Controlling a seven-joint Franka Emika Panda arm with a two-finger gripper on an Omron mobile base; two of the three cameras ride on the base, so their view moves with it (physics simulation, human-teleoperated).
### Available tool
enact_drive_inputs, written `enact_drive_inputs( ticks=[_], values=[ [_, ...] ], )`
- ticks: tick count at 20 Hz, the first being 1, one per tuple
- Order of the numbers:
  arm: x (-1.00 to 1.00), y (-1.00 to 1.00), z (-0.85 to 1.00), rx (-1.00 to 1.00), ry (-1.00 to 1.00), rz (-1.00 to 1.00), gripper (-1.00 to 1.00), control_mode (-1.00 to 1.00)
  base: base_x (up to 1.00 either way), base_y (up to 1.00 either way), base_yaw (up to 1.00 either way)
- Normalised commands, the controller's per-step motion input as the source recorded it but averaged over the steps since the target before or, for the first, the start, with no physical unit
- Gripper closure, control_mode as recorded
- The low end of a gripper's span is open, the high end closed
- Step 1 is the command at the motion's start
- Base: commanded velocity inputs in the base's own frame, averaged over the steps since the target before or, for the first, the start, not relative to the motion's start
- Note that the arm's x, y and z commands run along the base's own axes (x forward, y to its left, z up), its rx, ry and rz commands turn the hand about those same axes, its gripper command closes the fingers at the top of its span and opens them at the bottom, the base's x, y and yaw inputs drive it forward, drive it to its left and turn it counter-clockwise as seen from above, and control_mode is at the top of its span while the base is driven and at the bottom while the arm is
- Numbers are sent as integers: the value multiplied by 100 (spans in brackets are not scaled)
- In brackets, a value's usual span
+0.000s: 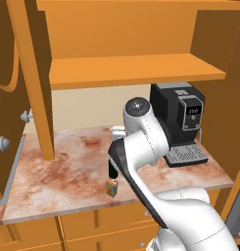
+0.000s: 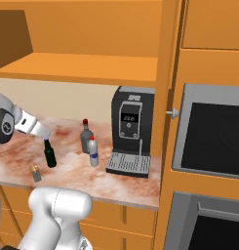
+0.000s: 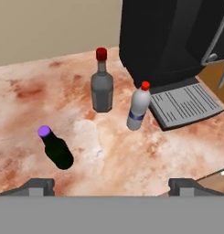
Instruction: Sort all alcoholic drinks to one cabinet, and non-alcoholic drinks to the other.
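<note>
While the gripper hangs above the counter with its jaws spread wide and holding nothing, the beer bottle stands upright at about ten o'clock from it in the hand view (the nearest drink, I judge). Grey bottle and white bottle stand farther, near twelve.

Orange cabinets, marble counter
</note>
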Motion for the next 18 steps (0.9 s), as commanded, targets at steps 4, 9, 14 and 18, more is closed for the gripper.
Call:
enact_drive_inputs(
  ticks=[4,9,14,18],
  values=[
    [-12,45,-13,-1,-5,-18,-100,-100,0,0,0],
    [-11,52,-17,-2,-4,-22,-100,-100,0,0,0],
    [-13,42,-24,-1,-4,-23,-100,-100,0,0,0],
    [-13,35,-31,-1,-5,-20,-100,-100,0,0,0]
  ],
)
